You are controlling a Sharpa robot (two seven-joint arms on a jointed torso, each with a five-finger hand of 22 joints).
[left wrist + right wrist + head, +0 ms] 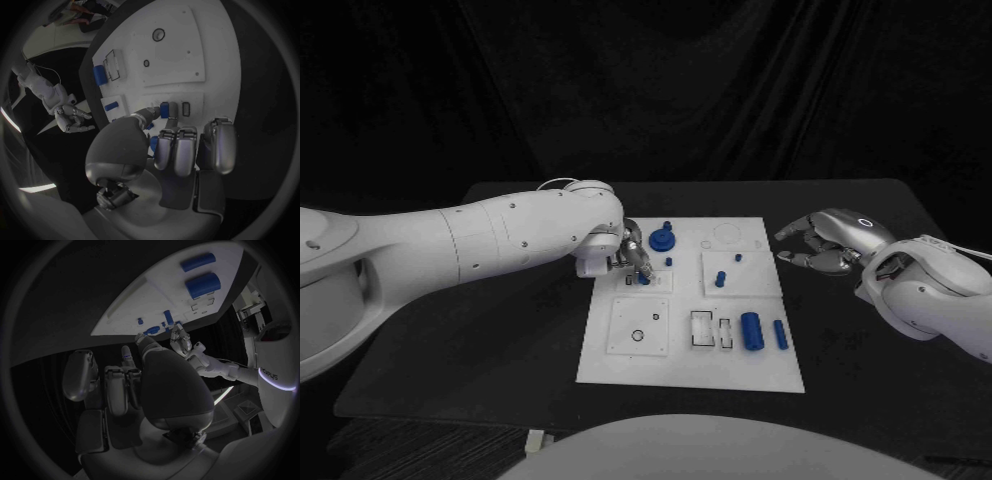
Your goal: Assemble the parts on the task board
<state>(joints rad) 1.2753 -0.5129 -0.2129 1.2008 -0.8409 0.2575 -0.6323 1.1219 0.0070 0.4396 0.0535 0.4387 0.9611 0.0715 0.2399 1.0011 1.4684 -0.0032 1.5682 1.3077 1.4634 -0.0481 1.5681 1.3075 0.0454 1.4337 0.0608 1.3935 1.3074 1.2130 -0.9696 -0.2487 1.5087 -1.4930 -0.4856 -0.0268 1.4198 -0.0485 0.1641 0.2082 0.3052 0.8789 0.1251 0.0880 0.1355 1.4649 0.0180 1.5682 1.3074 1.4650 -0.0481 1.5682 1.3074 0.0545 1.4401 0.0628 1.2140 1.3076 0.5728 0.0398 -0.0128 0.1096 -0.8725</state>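
The white task board (678,365) lies mid-table. My left hand (625,255) hovers over its upper-left panel with fingers curled. Its thumb tip (150,112) sits against a small blue peg (165,110) beside a slot; whether the peg is pinched is unclear. A round blue gear-like part (661,240) lies just right of that hand, with short blue pegs (720,278) near it. A thick blue cylinder (751,330) and a thinner one (780,335) lie at the lower right. My right hand (822,243) hangs off the board's right edge, fingers bent and apart, holding nothing.
The black table (473,330) spreads round the board, and dark curtains hang behind it. Two rectangular slots (711,328) and a panel with round holes (640,326) sit on the board's near half. In the right wrist view the board (164,295) lies beyond my right hand.
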